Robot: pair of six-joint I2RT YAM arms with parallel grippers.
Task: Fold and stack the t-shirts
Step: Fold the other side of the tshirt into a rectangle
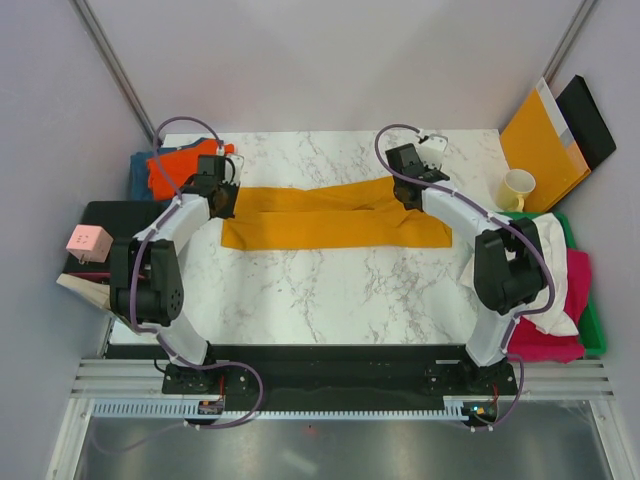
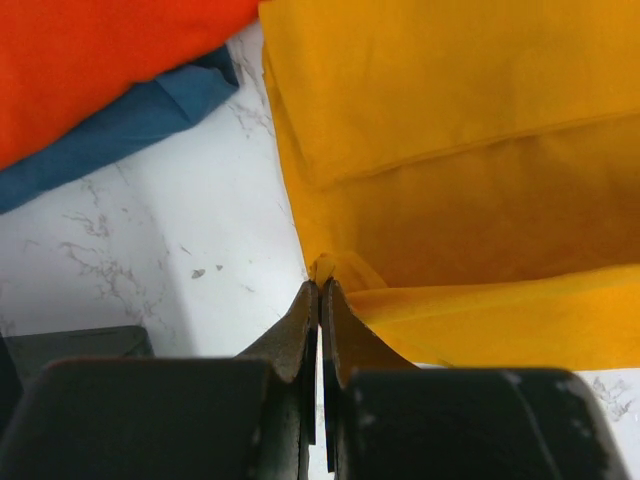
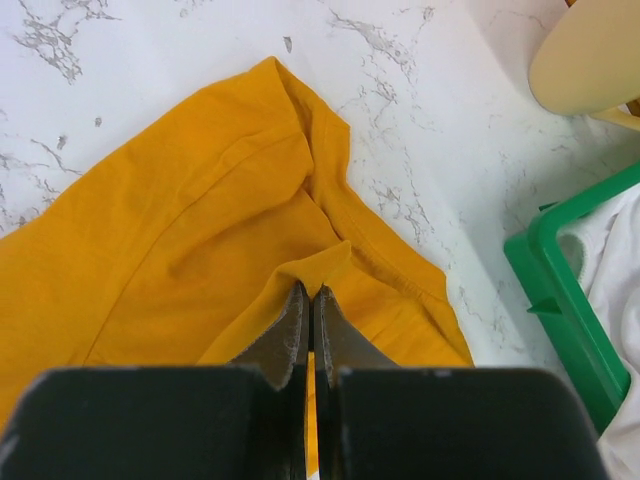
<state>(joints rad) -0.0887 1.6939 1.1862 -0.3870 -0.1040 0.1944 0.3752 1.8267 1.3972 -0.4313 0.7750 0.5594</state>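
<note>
The mustard-yellow t-shirt point(image 1: 335, 218) lies folded into a long band across the far middle of the marble table. My left gripper point(image 1: 222, 196) is shut on its left edge, pinching a small fold of the yellow cloth point(image 2: 325, 268). My right gripper point(image 1: 410, 192) is shut on a fold of the same shirt point(image 3: 322, 268) near its right end. A folded orange t-shirt point(image 1: 178, 168) lies on a teal-blue one point(image 1: 140, 172) at the far left; both show in the left wrist view, orange point(image 2: 90, 60) over blue point(image 2: 130, 125). White point(image 1: 548, 262) and magenta point(image 1: 560, 318) shirts lie in a green bin point(image 1: 594, 320) at right.
A cream mug point(image 1: 516, 188) stands at the far right, with an orange-brown envelope point(image 1: 540, 145) and a black flat item point(image 1: 588, 120) behind it. A pink box point(image 1: 88, 241) sits on a black tray point(image 1: 105, 222) at left. The bin's green rim point(image 3: 560, 310) lies right of my right gripper.
</note>
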